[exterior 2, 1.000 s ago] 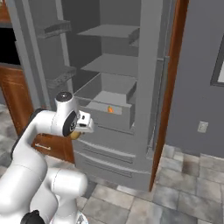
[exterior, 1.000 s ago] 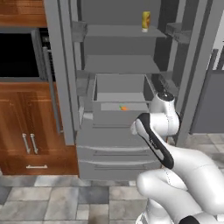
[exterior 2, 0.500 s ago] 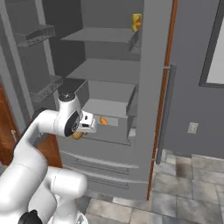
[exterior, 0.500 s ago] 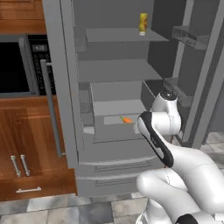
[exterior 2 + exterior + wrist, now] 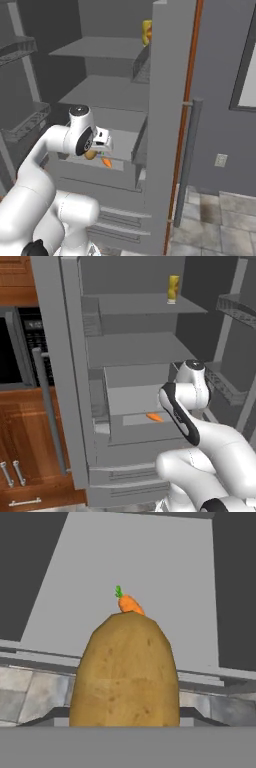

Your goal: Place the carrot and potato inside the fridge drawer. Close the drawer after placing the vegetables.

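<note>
Orange carrot already lies in fridge drawer; our base rolled closer, gripper clamps potato at frame centre, so drop's next.

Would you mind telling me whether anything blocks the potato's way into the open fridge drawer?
Nothing visible does. The end effector holds the potato before the open fridge drawer, where the carrot already lies.

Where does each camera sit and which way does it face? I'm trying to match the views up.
Left base view: behind the arm's left, facing the open fridge; arm at lower right.
Right base view: behind its right; arm at lower left, claw holding the potato.
Hand view: looks along the claw, past the potato into the fridge drawer.
All share the carrot.
</note>
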